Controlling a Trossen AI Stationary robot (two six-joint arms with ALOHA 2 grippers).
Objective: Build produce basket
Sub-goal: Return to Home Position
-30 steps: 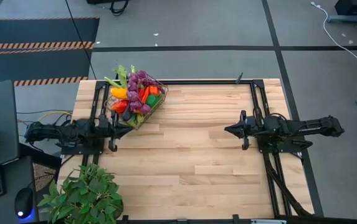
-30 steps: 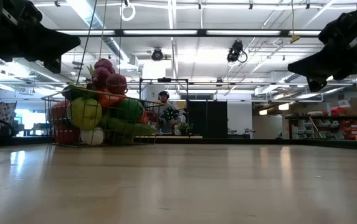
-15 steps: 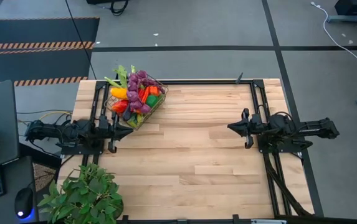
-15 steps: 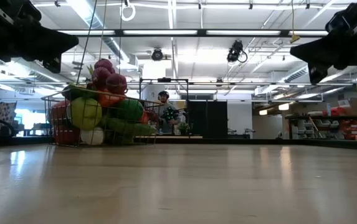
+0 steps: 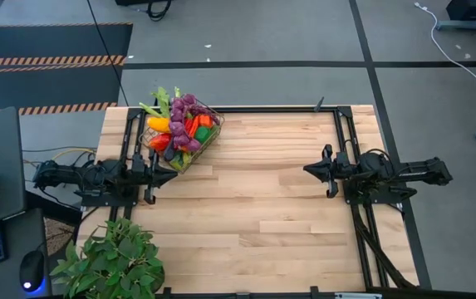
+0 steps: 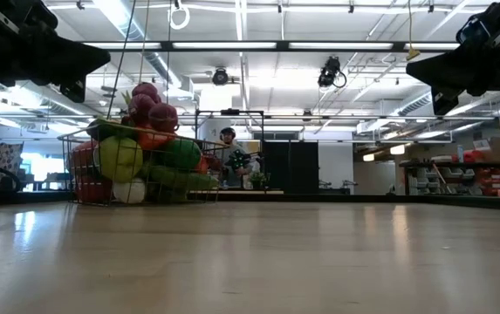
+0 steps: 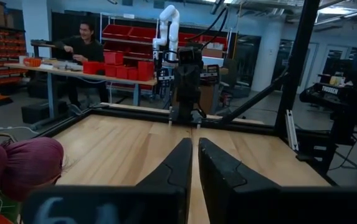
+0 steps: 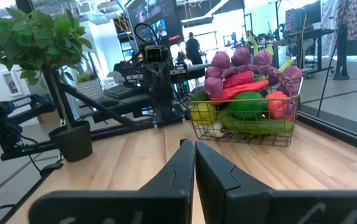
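The dark wire basket (image 5: 181, 137) stands on the table at the far left, heaped with toy produce (image 5: 179, 123): purple onions, celery, orange, red, yellow and green pieces. It also shows in the low view (image 6: 136, 161) and the right wrist view (image 8: 247, 106). My left gripper (image 5: 174, 175) hovers shut and empty just near of the basket, fingers pointing toward the table's right. My right gripper (image 5: 306, 170) hovers shut and empty at the table's right, pointing left.
A leafy green potted plant (image 5: 113, 262) stands at the table's near left corner. Black frame rails (image 5: 279, 109) run along the far and right edges. A person (image 7: 81, 46) sits at a bench beyond the table.
My right gripper has risen a little and then kept still. The basket and the produce have not moved.
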